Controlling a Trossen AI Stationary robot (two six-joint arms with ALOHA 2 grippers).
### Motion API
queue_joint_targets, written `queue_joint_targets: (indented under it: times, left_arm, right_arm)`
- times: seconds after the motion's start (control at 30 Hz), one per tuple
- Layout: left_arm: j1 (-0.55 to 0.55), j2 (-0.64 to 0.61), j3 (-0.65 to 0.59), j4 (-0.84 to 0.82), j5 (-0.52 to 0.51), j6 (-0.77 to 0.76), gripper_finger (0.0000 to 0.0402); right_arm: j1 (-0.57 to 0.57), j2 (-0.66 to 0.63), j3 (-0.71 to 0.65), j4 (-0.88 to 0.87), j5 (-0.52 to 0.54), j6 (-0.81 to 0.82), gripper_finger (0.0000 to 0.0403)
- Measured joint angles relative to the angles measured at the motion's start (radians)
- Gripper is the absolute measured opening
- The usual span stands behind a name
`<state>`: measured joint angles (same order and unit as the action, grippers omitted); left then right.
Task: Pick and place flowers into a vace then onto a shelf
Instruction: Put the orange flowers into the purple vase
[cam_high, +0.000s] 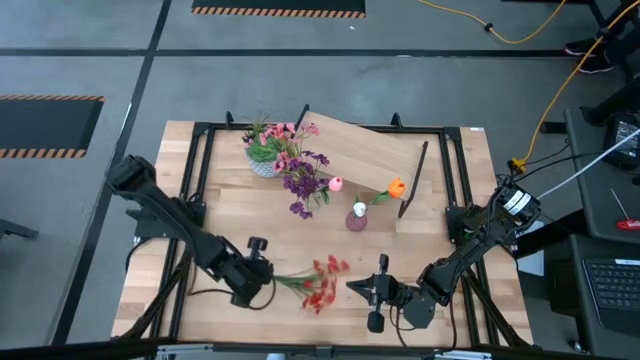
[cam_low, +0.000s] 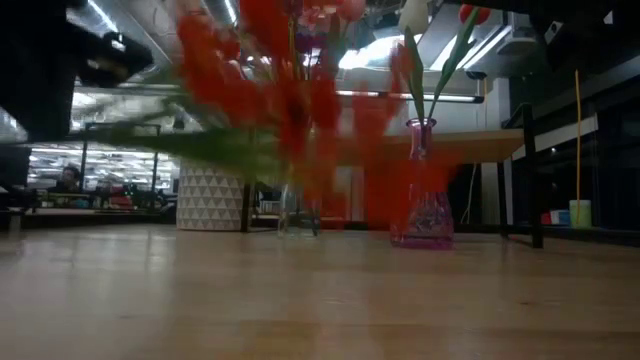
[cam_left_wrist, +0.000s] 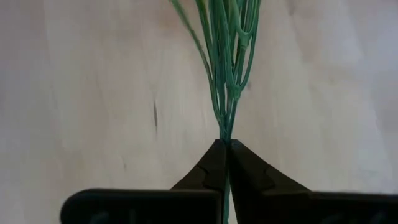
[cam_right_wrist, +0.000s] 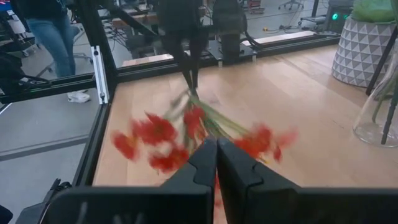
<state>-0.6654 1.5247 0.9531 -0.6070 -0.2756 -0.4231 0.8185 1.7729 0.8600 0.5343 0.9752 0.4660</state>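
While blurred, red-orange bunch (cam_high: 320, 284) | stems pinched by left gripper (cam_high: 268, 279)

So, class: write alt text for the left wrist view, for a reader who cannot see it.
The left gripper, fingers shut, pinches the green stems of the red-orange bunch where they gather, above the bare wooden tabletop. The blooms are out of view.

The light wooden table (cam_high: 300, 240) carries a white patterned pot (cam_high: 264, 165) with a green plant at its far side, a clear glass vase (cam_low: 298, 212) of purple sprays beside it, and a pink glass vase (cam_high: 357, 218) near the middle. The shelf (cam_high: 365, 155) stands tilted on black legs at the far right.
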Motion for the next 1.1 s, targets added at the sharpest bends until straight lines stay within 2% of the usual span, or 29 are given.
queue_joint_targets:
  times: [0.33,0.5,0.63,0.83,1.0,1.1]
  left_arm:
    - [0.000,-0.204,-0.001,-0.042,-0.018,0.123,0.0003]
    - [0.003,-0.341,-0.107,0.036,-0.059,0.131,0.0003]
    - [0.007,-0.455,-0.221,0.183,-0.093,0.142,0.0003]
    - [0.010,-0.565,-0.370,0.473,-0.128,0.284,0.0003]
    - [0.038,-0.574,-0.474,0.755,-0.125,0.369,0.0003]
    - [0.071,-0.547,-0.525,0.895,-0.125,0.405,0.0003]
  right_arm:
    - [0.000,0.000,0.000,-0.003,0.000,-0.001,0.0017]
    - [0.000,0.000,0.000,-0.033,-0.001,-0.001,0.0017]
    - [0.000,0.000,0.000,-0.062,-0.001,-0.004,0.0017]
    - [0.000,0.001,0.000,-0.114,-0.002,-0.015,0.0017]
    - [-0.030,0.001,0.000,-0.111,-0.010,-0.030,0.0017]
    - [-0.067,0.001,0.000,-0.107,-0.055,-0.034,0.0017]
